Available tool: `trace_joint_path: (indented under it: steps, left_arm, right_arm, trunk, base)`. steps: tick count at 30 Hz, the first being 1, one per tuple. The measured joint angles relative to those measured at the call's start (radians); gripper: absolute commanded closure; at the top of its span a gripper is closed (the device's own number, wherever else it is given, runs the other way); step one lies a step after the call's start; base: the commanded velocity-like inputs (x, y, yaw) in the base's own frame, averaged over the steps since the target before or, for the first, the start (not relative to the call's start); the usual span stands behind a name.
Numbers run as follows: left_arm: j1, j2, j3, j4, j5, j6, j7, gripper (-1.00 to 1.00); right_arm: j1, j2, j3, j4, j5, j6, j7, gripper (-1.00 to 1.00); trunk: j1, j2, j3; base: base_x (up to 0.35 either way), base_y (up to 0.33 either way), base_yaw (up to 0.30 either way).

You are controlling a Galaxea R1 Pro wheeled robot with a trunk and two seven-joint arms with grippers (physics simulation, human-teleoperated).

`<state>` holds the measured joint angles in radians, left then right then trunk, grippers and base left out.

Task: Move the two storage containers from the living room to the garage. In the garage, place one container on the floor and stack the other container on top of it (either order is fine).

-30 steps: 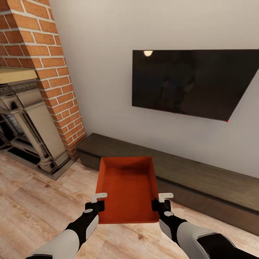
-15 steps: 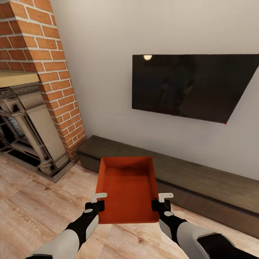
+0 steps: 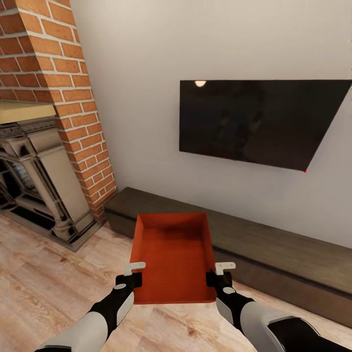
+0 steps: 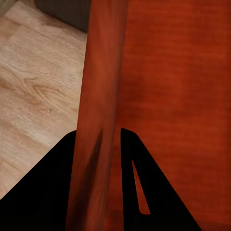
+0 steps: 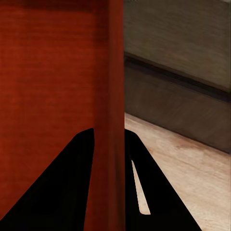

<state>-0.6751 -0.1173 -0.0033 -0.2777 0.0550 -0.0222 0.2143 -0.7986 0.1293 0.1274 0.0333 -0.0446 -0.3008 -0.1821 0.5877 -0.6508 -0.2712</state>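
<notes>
Right, both arms carry the storage container (image 3: pixel 173 256) out front, above the wood floor (image 3: pixel 44 274): left gripper (image 3: pixel 131 274) clamped on one side wall, right gripper (image 3: pixel 221 274) on the other. Up close, each wrist camera shows a wall pinched between dark fingers (image 4: pixel 134 183). Ahead are the brick fireplace (image 3: pixel 54 112), black TV (image 3: pixel 254 122) cut off at the edge, and a low dark bench (image 3: pixel 274 244).

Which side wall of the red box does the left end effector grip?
The left long wall, nearer the fireplace; the left end effector clamps it. The right end effector holds the opposite wall.
</notes>
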Motion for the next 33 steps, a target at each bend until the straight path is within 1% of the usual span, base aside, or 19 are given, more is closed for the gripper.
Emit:
trace_joint_path:
  steps: [33]
  left_arm:
    - [0.000, 0.000, 0.000, -0.002, -0.001, 0.000, -0.001, 1.00]
  right_arm:
    - [0.000, 0.000, 0.000, 0.000, 0.000, -0.002, -0.001, 1.00]
  trunk:
    - [0.000, 0.000, 0.051]
  base:
    - [0.000, 0.000, 0.000]
